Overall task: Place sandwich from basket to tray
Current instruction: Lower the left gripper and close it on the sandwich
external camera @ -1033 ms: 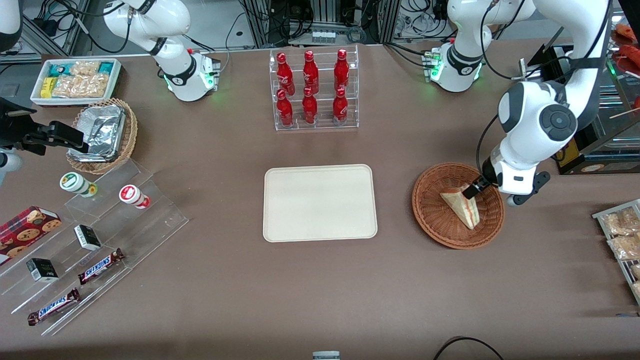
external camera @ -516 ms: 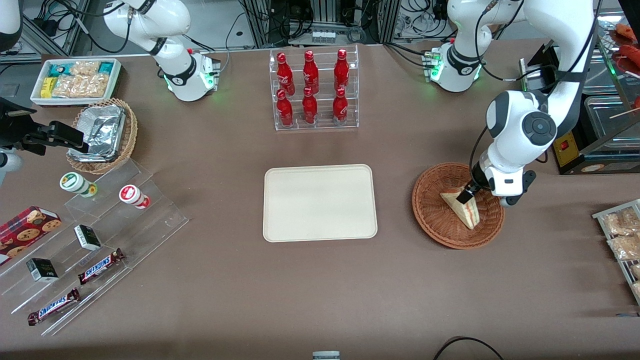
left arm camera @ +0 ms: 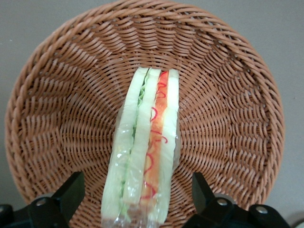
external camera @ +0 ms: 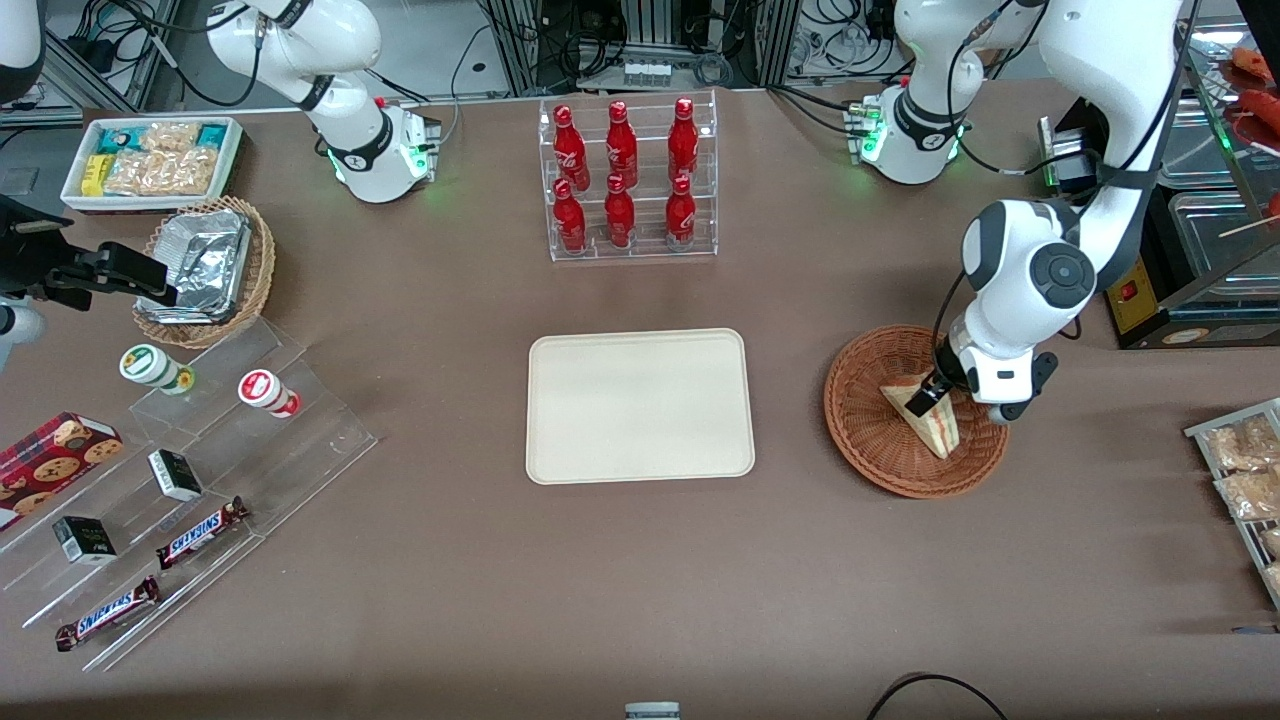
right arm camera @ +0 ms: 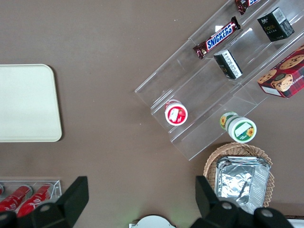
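The sandwich, a plastic-wrapped wedge showing green and red filling on its cut edge, lies in the reddish-brown woven basket toward the working arm's end of the table. My gripper is above the basket, open, with one black finger on each side of the sandwich's end and a gap between each pad and the wrap. The cream tray lies bare at the table's middle, beside the basket.
A clear rack of red bottles stands farther from the front camera than the tray. Wrapped snacks lie at the working arm's table edge. Toward the parked arm's end are an acrylic step shelf of snacks, a foil-container basket and a white bin.
The left arm lowered its gripper over the sandwich's end. The sandwich, basket and tray stayed where they were.
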Robot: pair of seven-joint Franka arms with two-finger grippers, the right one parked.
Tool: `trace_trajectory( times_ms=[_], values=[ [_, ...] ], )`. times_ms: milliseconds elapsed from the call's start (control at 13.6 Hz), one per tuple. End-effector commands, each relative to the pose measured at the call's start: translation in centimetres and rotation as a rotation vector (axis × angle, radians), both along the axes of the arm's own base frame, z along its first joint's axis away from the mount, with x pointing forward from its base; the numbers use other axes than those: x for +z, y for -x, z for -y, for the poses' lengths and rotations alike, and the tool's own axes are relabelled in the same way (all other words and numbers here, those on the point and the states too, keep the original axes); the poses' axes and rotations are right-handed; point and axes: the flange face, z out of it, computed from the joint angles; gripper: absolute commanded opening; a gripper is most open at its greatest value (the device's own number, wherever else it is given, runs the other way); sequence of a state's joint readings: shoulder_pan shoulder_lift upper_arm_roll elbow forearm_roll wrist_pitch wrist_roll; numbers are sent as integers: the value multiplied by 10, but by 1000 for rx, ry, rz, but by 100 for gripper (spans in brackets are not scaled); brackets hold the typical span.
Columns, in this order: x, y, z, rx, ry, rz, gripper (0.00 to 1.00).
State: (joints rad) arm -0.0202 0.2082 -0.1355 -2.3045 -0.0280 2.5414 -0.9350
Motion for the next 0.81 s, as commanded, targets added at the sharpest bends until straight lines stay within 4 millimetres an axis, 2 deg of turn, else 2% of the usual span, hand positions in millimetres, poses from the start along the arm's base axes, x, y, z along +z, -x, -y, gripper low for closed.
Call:
trace_trajectory(
  times_ms=[0, 74, 148, 221, 443, 590, 738],
  values=[
    [-7, 1, 1, 15, -6, 15, 59],
    [-9, 3, 1, 11, -7, 9, 10],
    [-11, 5, 1, -3, -13, 5, 0],
    [-11, 5, 1, -26, -27, 2, 0],
    [7, 5, 3, -87, -77, -27, 0],
    [24, -1, 14, -166, -110, -49, 0],
    [54, -18, 24, -264, -126, -126, 0]
  ],
)
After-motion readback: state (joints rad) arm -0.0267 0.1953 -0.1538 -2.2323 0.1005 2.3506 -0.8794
